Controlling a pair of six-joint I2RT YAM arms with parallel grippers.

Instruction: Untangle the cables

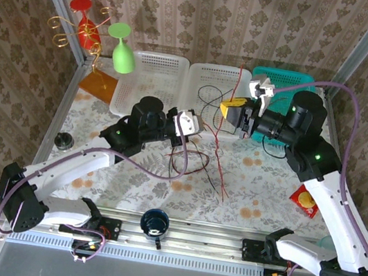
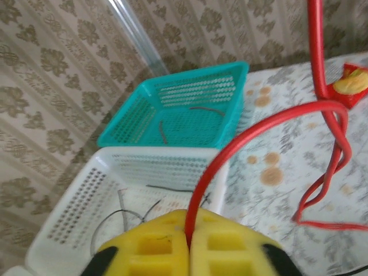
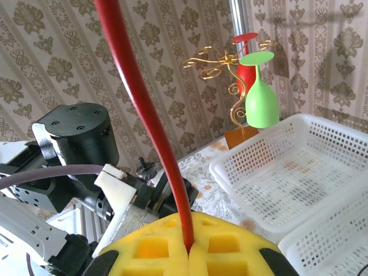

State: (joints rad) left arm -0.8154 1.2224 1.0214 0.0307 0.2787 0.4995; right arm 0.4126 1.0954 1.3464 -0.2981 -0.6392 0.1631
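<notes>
Overhead, black cables (image 1: 198, 156) sprawl — wrists see red cable (image 2: 230, 152).

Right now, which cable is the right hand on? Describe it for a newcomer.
Find the teal basket at the back right of the table; the right hand hangs just left of it, over the neighbouring white basket. The red cable rises from that hand's yellow pads and trails down onto the floral table. Unlike the thin dark cables nearby, it is bright red and clamped.

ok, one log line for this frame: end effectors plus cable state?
right end effector: shut on red cable | left end effector: shut on red cable | status: red cable looped and twisted, not untangled
</notes>
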